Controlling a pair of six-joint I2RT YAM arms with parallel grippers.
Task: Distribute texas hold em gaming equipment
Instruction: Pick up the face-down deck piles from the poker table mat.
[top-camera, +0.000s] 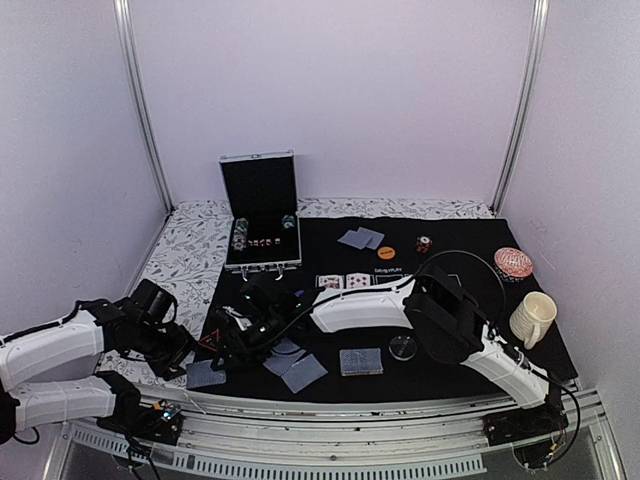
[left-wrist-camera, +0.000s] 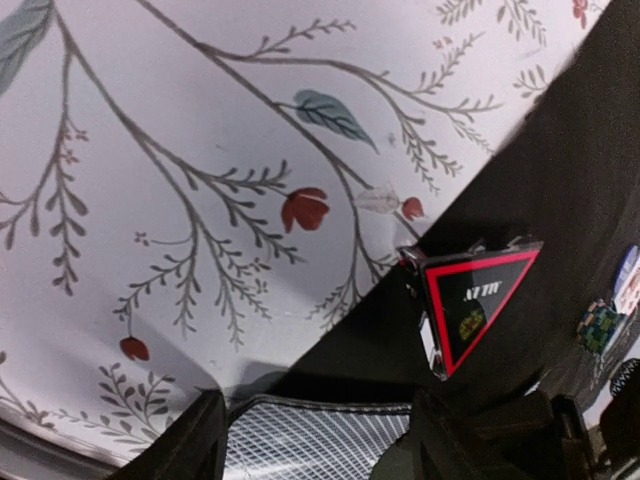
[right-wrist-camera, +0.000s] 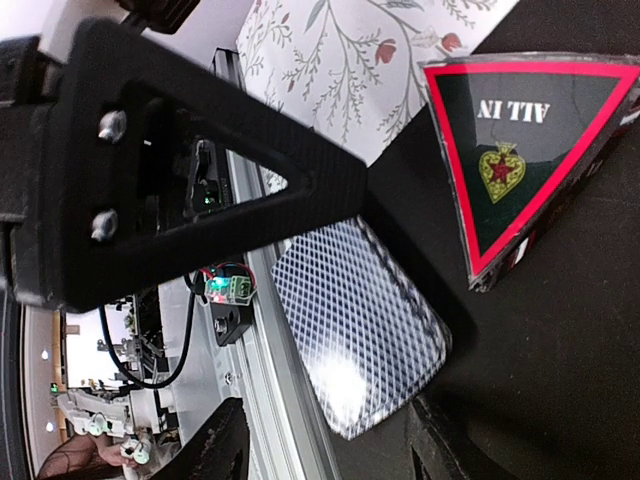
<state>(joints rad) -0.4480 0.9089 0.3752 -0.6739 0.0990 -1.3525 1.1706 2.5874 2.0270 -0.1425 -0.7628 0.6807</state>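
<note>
At the near-left corner of the black mat (top-camera: 320, 255), keep the open, empty right tool (right-wrist-camera: 330, 445) clear of the open left tool (left-wrist-camera: 320, 450), lower onto the card (right-wrist-camera: 360, 320) beside the red triangle marker (right-wrist-camera: 530, 150), pinching one edge. Cannot tell whether one card or several, nor count the far chips (top-camera: 240, 237)

A black mat (top-camera: 322, 252) covers most of the worktop from the right edge across, and under it a white cloth printed with leafy sprigs and small red flowers (top-camera: 185, 255) shows along the left edge and in a narrow strip at the far edge. An aluminium case (top-camera: 260, 190) stands open on the mat's far-left corner, its black-lined lid upright. Near the right edge a pinkish-red mesh dome (top-camera: 513, 262) sits on the mat, with a cream mug (top-camera: 532, 318) just nearer, handle turned towards the near-right corner.
</note>
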